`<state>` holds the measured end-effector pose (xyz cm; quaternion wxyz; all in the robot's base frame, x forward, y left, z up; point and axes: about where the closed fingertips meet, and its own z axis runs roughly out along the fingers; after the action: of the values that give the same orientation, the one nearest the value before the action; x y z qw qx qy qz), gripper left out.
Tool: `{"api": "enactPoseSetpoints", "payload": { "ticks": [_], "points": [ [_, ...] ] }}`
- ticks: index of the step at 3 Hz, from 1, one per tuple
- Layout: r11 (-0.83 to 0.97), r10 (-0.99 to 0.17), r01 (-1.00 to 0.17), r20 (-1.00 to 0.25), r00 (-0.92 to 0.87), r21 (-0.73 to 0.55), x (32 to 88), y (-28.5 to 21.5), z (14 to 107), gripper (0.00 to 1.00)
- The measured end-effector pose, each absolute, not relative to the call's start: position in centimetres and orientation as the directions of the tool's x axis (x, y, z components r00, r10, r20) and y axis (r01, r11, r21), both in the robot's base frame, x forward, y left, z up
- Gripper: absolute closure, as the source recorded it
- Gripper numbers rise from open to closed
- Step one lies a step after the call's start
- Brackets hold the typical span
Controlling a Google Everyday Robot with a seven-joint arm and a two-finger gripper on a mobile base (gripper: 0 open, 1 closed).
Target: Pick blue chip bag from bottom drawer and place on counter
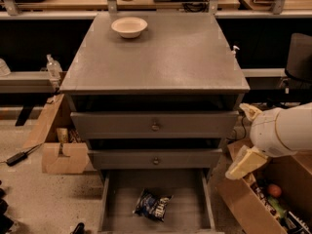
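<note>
The blue chip bag (152, 204) lies crinkled on the floor of the open bottom drawer (187, 204), near its middle. The counter (161, 57) is the broad grey top of the cabinet. My gripper (240, 141) hangs at the right side of the cabinet, level with the two upper drawers, on a white arm (282, 130). Its cream fingers (245, 163) stand apart and hold nothing. It is well above and to the right of the bag.
A cream bowl (129, 27) sits at the counter's back left. The two upper knobbed drawers (155, 126) are closed. Cardboard boxes stand on the floor at left (63, 155) and right (253, 208). Wooden benches run behind.
</note>
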<state>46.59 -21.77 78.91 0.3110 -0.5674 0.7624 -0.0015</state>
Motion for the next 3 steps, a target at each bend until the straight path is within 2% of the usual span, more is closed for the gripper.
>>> {"api": "enactPoseSetpoints", "payload": {
  "ticks": [2,3],
  "points": [
    [0.425,-0.744,-0.864,-0.648,-0.164,-0.269,49.5,-20.4,66.4,0.00],
    [0.473,-0.680,-0.818,-0.726,-0.104,-0.326,51.3,-21.1,61.9,0.00]
  ]
}}
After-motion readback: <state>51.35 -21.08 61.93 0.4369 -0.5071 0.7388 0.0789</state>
